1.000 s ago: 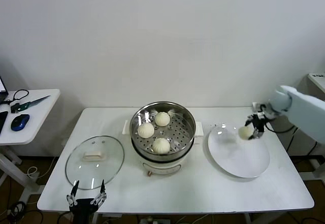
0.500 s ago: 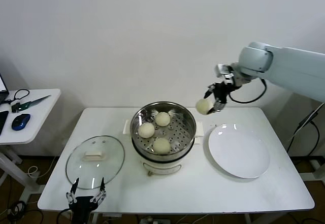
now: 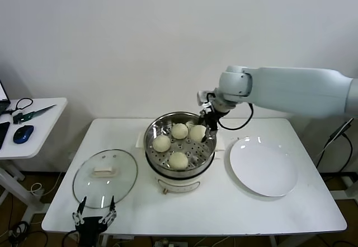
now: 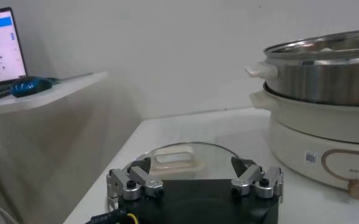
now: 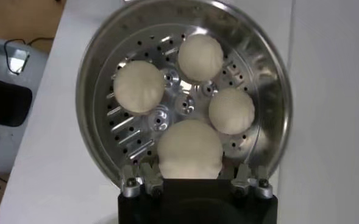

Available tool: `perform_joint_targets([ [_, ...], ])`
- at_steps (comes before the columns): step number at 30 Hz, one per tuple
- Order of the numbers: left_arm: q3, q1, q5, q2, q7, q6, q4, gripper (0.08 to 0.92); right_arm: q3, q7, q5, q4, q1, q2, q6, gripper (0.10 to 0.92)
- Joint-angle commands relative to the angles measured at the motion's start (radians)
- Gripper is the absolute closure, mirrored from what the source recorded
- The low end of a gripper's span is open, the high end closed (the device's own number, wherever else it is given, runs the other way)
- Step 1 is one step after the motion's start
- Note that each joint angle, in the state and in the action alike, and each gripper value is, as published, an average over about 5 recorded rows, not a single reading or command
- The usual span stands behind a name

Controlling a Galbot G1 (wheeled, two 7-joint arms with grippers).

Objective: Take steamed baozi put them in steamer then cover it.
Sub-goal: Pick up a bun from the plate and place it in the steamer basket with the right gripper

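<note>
Right claw (image 5: 190,181) is clamped on the last bun (image 5: 189,149), steamer (image 3: 208,125) tray straight below; left claw (image 4: 195,181) sits open.

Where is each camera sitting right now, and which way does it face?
Head: above, looking down at the table; both arms show.
Left wrist: low at the table edge, facing the cover and steamer; left gripper open.
Right wrist: over the steamer, looking down; right gripper holds a baozi.
All share the steamer.
</note>
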State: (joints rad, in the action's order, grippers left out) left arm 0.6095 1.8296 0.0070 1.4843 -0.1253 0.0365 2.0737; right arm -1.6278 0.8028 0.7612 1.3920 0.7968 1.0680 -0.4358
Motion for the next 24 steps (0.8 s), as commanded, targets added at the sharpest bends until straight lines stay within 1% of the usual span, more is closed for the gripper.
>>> perform_joint_targets([
  [1, -0.003, -0.001, 0.000, -0.001, 0.000, 0.001, 0.000, 0.177, 0.021, -0.043, -0.084, -0.051, -0.138, 0.049, -0.041, 0.330],
  [10, 0.004, 0.000, 0.000, -0.001, 0.000, 0.000, -0.004, 0.177, 0.055, -0.050, -0.107, -0.064, -0.183, 0.041, -0.045, 0.330],
  [16, -0.001, -0.002, 0.002, 0.002, 0.002, 0.004, -0.004, 0.177, 0.068, -0.030, -0.105, -0.076, -0.178, 0.042, -0.021, 0.327],
  [18, -0.001, -0.002, 0.002, 0.002, 0.002, 0.005, -0.003, 0.177, 0.069, -0.008, -0.103, -0.073, -0.163, 0.038, -0.002, 0.298],
  [21, 0.001, -0.003, 0.002, 0.003, 0.001, 0.008, 0.000, 0.177, 0.066, 0.035, -0.084, -0.061, -0.116, 0.021, 0.037, 0.230],
  [24, 0.000, -0.003, 0.000, 0.003, 0.001, 0.012, 0.001, 0.177, 0.072, 0.079, -0.043, -0.046, -0.047, -0.013, 0.077, 0.207],
])
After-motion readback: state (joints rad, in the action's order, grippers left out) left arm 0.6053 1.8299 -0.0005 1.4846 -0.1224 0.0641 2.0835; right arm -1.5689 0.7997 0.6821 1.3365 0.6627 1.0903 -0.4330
